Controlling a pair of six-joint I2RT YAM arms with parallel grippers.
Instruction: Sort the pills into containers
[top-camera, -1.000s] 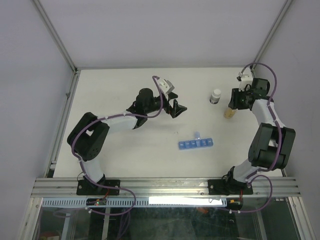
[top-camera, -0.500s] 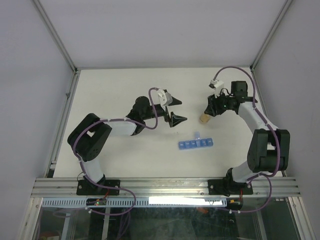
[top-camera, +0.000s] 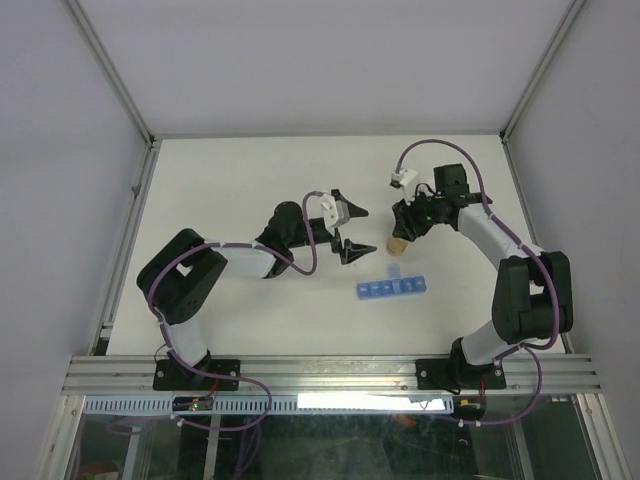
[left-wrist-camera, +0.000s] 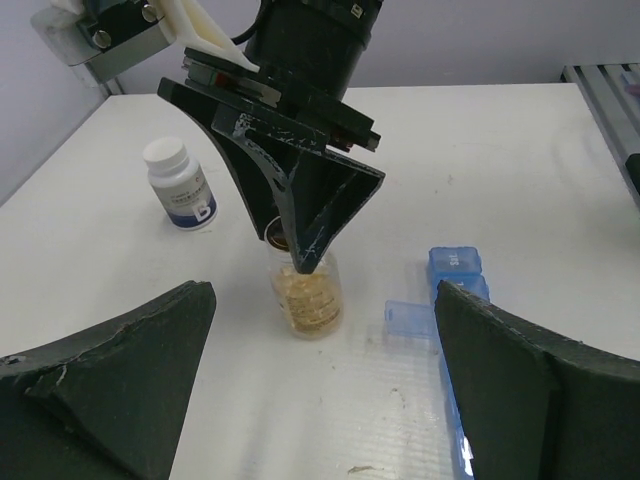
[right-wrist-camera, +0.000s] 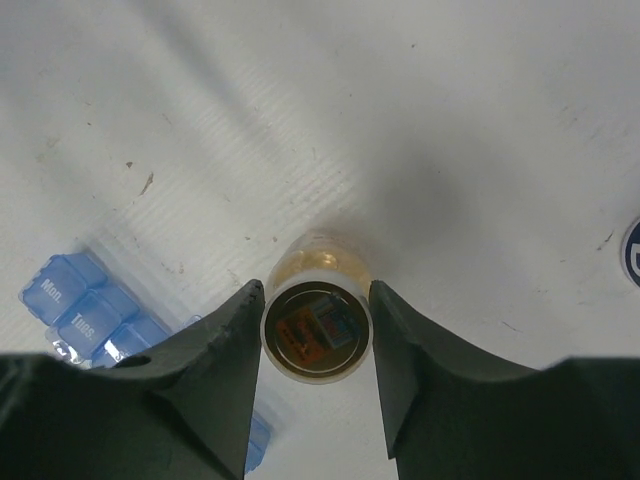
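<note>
As R arm (top-camera: 484, 226) swung, jar (top-camera: 396, 243) neared organizer (top-camera: 392, 289).

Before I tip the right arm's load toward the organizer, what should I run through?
1. Right gripper shut on the pill vial: ok.
2. Vial upright: ok.
3. Vial cap off: cannot tell; the fingers hide most of the top.
4. Organizer has a compartment ready: ok, one lid is flipped open.
5. Vial above that compartment: not ok; it is beside the organizer, not over it.
6. Left gripper open, empty and off the organizer: ok.
</note>
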